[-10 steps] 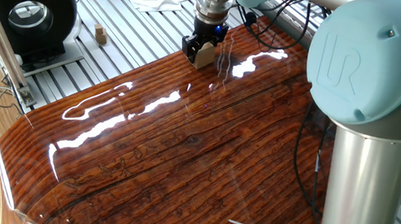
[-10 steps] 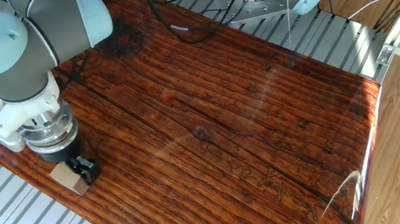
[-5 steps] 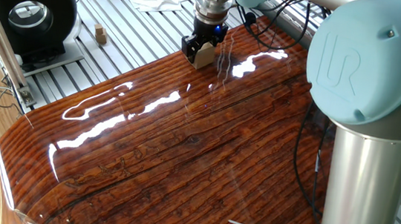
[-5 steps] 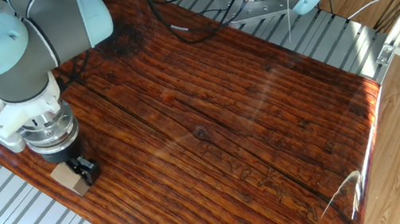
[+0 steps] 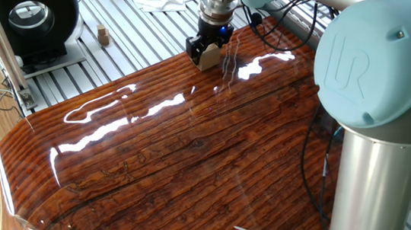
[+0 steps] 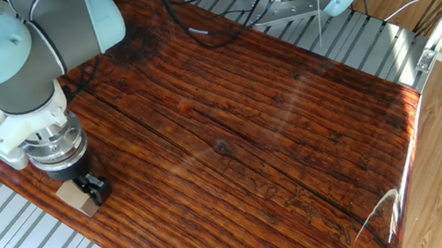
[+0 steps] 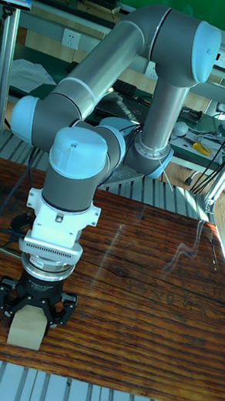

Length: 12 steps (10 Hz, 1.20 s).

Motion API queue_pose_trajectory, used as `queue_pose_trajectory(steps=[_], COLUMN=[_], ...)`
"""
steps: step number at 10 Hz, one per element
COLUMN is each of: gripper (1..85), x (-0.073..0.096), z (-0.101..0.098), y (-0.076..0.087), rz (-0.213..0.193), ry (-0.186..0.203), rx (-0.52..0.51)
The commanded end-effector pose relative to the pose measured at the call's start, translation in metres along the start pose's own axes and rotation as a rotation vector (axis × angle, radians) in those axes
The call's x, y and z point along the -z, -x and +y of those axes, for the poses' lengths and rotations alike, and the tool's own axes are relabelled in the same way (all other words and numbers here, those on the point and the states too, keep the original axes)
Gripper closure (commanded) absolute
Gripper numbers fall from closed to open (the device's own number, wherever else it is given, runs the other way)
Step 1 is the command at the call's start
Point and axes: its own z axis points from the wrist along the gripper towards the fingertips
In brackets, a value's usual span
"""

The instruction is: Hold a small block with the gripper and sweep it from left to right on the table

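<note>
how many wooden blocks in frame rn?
2. A light-tan wooden cube sits between the jaws of the black two-finger gripper at the dark wood table's edge; a tiny darker-brown wooden piece lies on the silver slats. Others may be hidden.

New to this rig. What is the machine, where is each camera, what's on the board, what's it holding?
It is one jointed robot arm ending in a black two-fingered gripper. Two cameras look down at the table from opposite sides; the tall picture faces the arm head-on. The table is a glossy reddish-brown board lying on silver slats. The gripper is shut on a small block of light wood, which rests on the board near its edge. A tiny brown wooden piece sits off the board on the slats, near a round black device.
</note>
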Motion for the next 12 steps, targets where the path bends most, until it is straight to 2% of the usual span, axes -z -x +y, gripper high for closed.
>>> queue_pose_trajectory(steps=[1,12], gripper=[84.7,84.7], x=[0.0010,0.0008], z=[0.0027,0.0070], y=[0.0007,0.0008], rz=[-0.001,0.000], ry=[0.009,0.001], rx=[-0.014,-0.025])
